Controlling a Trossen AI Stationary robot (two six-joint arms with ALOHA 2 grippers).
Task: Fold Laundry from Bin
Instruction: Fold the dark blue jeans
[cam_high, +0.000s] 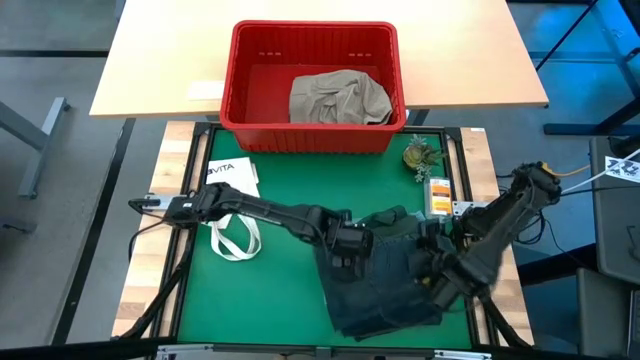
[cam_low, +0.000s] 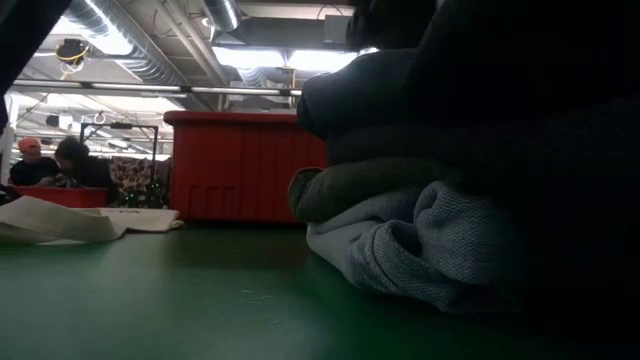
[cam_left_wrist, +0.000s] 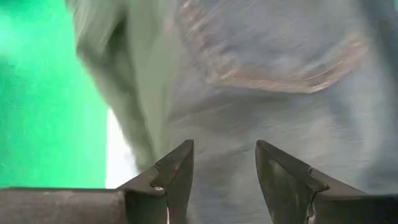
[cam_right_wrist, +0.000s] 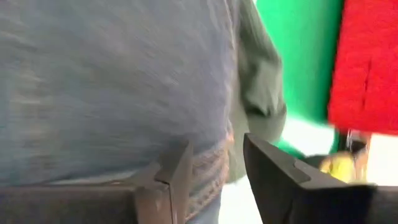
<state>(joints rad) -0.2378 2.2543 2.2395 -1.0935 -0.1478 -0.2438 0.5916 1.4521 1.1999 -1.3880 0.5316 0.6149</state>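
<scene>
High view: slanting down over the whole green worktop (cam_high: 270, 290). Low view: at worktop level, facing the red bin (cam_low: 240, 165) at the far edge, with the folded pile (cam_low: 420, 200) close in front. Both wrist views: pressed close against denim jeans (cam_left_wrist: 280, 74), which both show.

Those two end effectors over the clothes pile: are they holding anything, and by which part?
Nothing is visibly held. The left end effector and right end effector both stand open, close against the jeans on the pile, with no cloth between the fingers.

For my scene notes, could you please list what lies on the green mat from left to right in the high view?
White tote bag with loop handles → left gripper → dark folded garment pile → right gripper.
</scene>
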